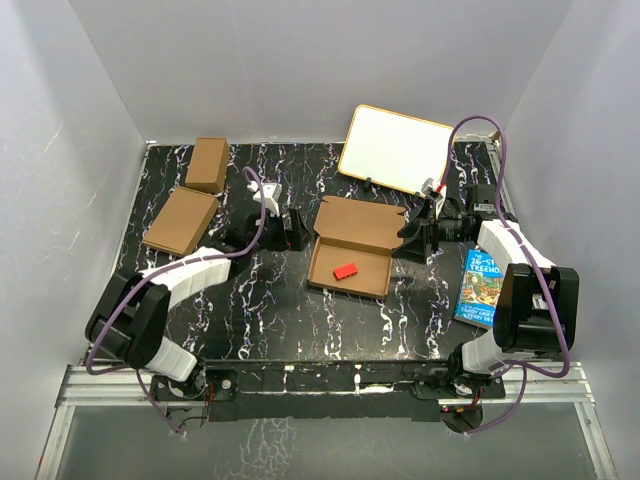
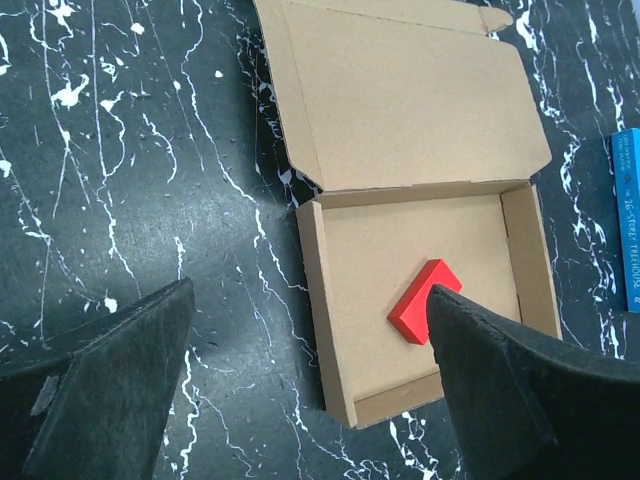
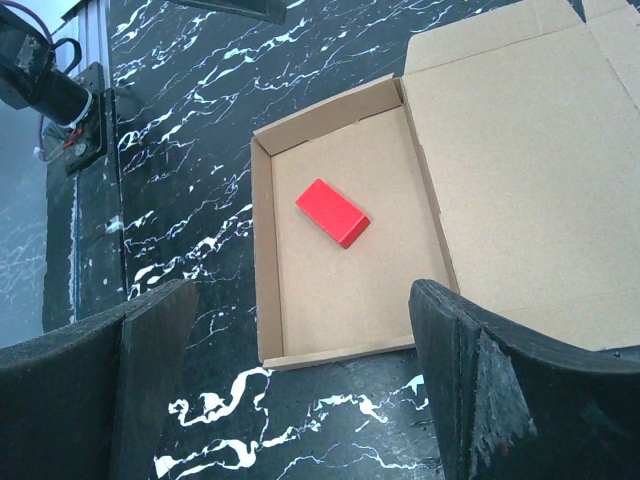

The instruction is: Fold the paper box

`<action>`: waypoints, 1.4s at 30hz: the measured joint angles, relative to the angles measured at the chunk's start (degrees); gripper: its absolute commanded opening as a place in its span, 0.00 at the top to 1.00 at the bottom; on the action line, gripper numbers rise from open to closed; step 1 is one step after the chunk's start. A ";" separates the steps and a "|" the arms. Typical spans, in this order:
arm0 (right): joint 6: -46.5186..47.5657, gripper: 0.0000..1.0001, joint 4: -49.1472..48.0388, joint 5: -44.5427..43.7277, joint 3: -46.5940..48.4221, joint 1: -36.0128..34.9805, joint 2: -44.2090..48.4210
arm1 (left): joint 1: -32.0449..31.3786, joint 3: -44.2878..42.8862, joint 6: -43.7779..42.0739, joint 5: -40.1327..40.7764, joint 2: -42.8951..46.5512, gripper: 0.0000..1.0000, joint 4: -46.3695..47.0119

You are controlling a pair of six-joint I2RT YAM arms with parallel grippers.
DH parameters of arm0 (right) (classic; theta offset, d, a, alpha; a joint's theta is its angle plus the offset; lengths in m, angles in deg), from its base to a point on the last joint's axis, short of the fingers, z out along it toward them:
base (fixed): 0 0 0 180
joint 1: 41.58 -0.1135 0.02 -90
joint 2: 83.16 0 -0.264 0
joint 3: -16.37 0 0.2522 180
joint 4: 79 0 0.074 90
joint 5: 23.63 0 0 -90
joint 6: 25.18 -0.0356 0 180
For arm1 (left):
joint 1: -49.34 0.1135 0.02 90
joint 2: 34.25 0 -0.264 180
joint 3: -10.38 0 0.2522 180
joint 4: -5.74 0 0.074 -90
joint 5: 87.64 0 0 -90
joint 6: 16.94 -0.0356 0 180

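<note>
The paper box lies mid-table as a shallow brown tray with its lid flap laid open toward the back. A red block lies inside the tray. The box shows in the left wrist view and the right wrist view, with the red block in both. My left gripper is open and empty, just left of the box. My right gripper is open and empty, just right of the box.
Two other brown cartons sit at the back left. A white board leans at the back right. A blue book lies at the right, under the right arm.
</note>
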 measured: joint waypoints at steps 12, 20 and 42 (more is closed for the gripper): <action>0.02 0.05 -0.02 0.00 0.02 0.00 0.00 | 0.31 -14.69 -3.93 -1.03 -11.85 0.14 -11.93; 0.04 0.05 0.04 0.00 0.11 0.00 0.00 | 0.35 -31.23 -7.89 -0.59 -24.06 0.27 -23.58; 1.14 0.05 0.33 -0.02 0.33 0.00 0.02 | 9.31 -75.67 -11.17 -25.86 -56.00 0.59 -45.64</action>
